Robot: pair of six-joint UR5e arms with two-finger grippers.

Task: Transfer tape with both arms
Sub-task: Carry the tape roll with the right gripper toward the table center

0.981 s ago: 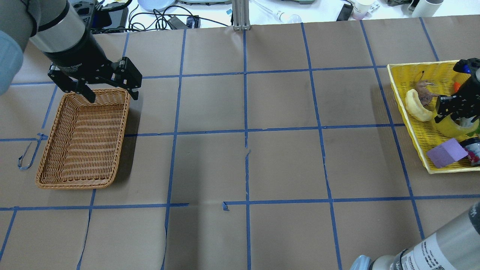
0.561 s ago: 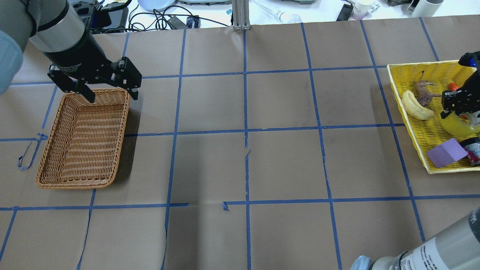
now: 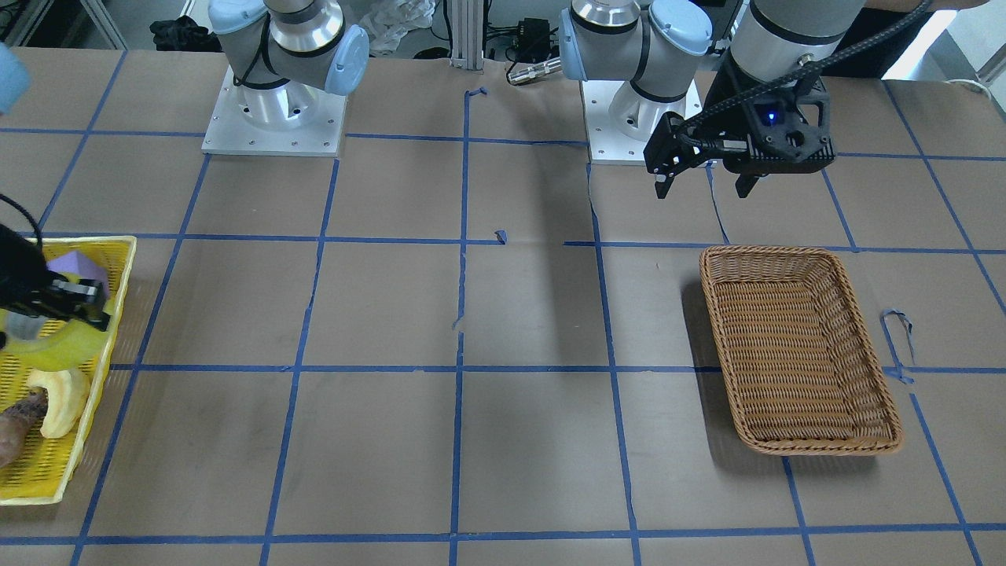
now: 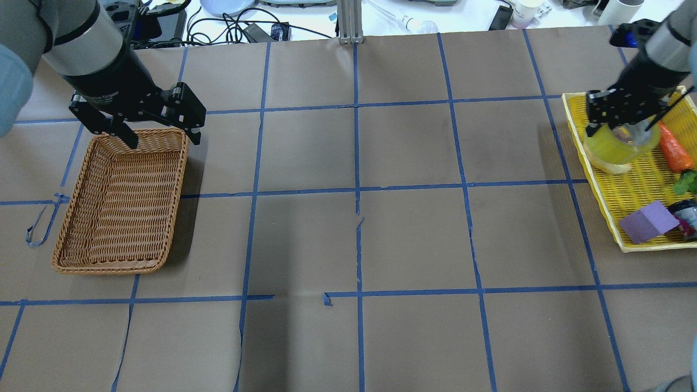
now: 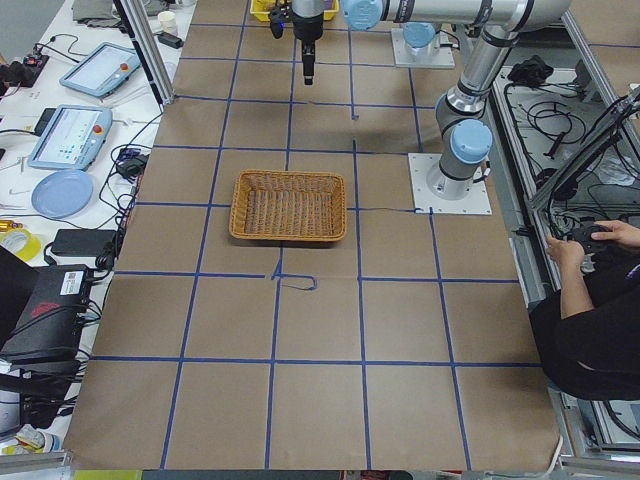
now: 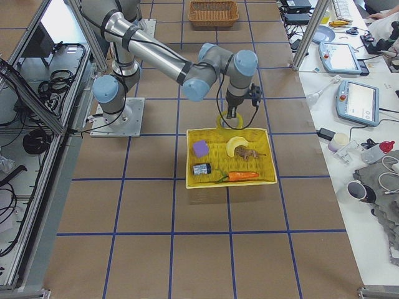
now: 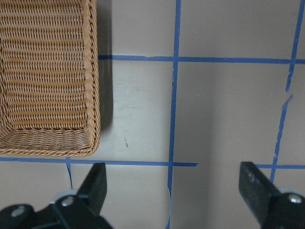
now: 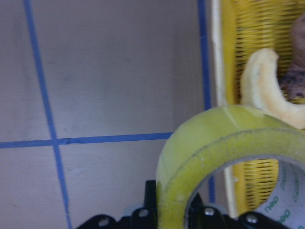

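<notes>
My right gripper (image 4: 618, 117) is shut on the bright yellow tape roll (image 4: 615, 148) and holds it raised over the left edge of the yellow tray (image 4: 637, 188). The front view shows the tape (image 3: 55, 346) hanging under the gripper (image 3: 47, 303). In the right wrist view the tape (image 8: 224, 152) fills the lower right, above the tray's edge. My left gripper (image 4: 158, 135) is open and empty over bare table beside the wicker basket (image 4: 122, 201). Its fingers (image 7: 95, 186) frame bare table beside the basket (image 7: 45, 71).
The yellow tray holds a pale banana-like piece (image 4: 604, 164), an orange carrot (image 4: 674, 149), a purple block (image 4: 645, 220) and a small dark jar (image 4: 687, 215). Blue tape lines grid the brown table. Cables and devices lie beyond the far edge.
My right gripper has lifted the tape out of the tray's middle and carried it to the tray's left edge. The left arm has not moved.
</notes>
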